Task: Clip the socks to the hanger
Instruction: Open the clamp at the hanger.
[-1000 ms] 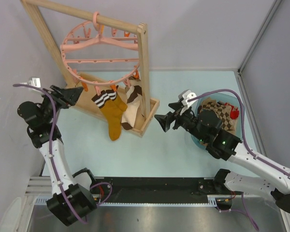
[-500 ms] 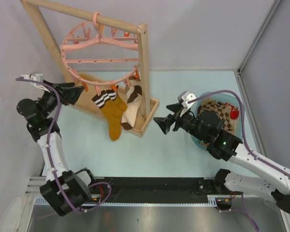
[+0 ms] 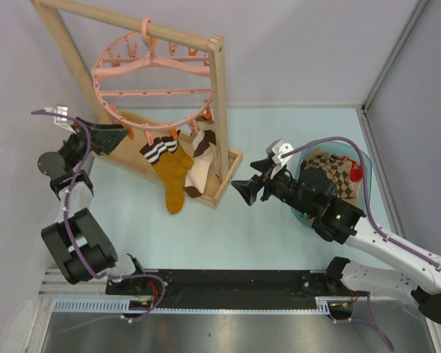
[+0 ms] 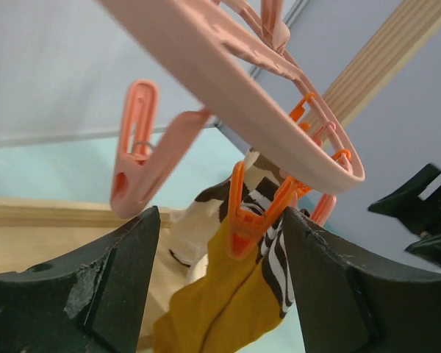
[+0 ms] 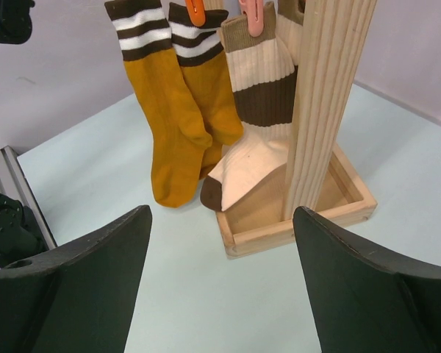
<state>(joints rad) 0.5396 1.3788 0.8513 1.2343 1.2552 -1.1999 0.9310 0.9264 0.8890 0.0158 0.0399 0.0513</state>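
Brown-cream argyle fabric socks (image 3: 329, 163) at right, likely limp and light: best pinched at cuff. Apart, empty: left end effector (image 4: 220, 220), right end effector (image 5: 220, 217).

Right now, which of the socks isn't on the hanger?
The brown-cream argyle sock, lying in the blue bin. The mustard pair and the cream-and-brown sock hang clipped to the hanger.

Top camera looks down on everything. Left wrist looks across, close under the hanger (image 4: 228, 81); right wrist faces the socks (image 5: 180, 110) all views share.
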